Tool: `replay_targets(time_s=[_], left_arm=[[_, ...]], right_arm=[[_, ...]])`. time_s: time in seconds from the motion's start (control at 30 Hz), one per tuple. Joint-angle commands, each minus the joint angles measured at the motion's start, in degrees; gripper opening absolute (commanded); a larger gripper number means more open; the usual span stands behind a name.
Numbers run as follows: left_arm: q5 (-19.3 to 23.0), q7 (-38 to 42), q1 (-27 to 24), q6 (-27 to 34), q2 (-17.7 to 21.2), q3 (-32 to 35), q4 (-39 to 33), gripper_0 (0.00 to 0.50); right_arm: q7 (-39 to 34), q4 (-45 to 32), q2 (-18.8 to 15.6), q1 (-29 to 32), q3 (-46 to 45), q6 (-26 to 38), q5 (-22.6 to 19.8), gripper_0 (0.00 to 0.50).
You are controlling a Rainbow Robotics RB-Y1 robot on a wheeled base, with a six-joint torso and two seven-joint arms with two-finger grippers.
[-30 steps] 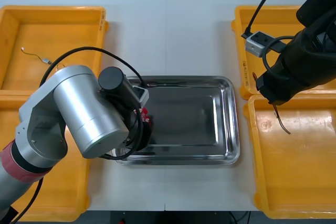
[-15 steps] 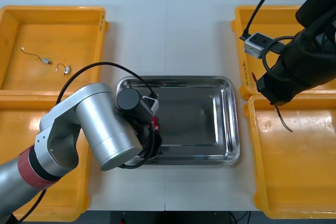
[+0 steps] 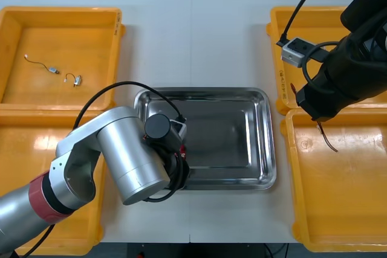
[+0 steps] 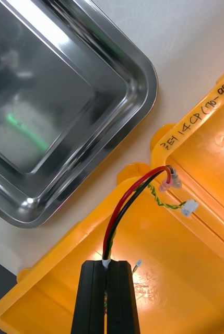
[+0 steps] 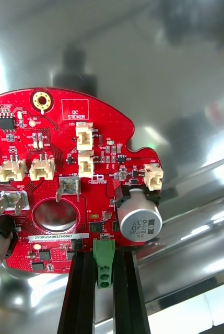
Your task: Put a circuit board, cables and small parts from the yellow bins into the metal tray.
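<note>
A round red circuit board [image 5: 65, 172] hangs low over the shiny floor of the metal tray [image 5: 158, 68], and my left gripper [image 5: 104, 263] is shut on its green connector at the edge. From the front, the left arm [image 3: 139, 155] covers the left part of the tray [image 3: 242, 131]. My right gripper [image 4: 107, 267] is shut on a red and black cable [image 4: 127, 201] with a green and yellow strand, above the corner of a yellow bin [image 4: 195, 261] beside the tray [image 4: 65, 104]. The cable's end [image 3: 327, 141] dangles under the right gripper [image 3: 314, 115].
Two small metal parts on thin wires [image 3: 51, 69] [image 3: 74, 79] lie in the far left bin [image 3: 91, 34]. The near left bin [image 3: 24, 161] sits under the left arm. The far right bin [image 3: 302, 19] and near right bin [image 3: 344, 203] flank the tray.
The left arm has swung to the right, carrying the circuit board farther in over the tray. The right arm and its cable have stayed in place.
</note>
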Motion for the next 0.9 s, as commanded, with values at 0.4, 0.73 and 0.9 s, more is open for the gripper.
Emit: replay_targets(time_s=[0.4,0.73,0.9], left_arm=[[-0.3,6.0,-2.1,-2.0,-1.7,-1.3,0.6,0.0],[-0.4,6.2,-2.1,-2.2,-2.1,-1.3,0.5,0.001],[-0.4,6.4,-1.9,-2.2,-2.0,-1.3,0.6,0.025]], right_arm=[[0.9,-1.5,-1.6,-2.1,0.7,1.1,0.7,0.0],[0.6,-1.5,-1.5,-2.1,0.7,1.1,0.9,0.0],[0.6,-1.5,-1.5,-2.1,0.7,1.1,1.1,0.0]])
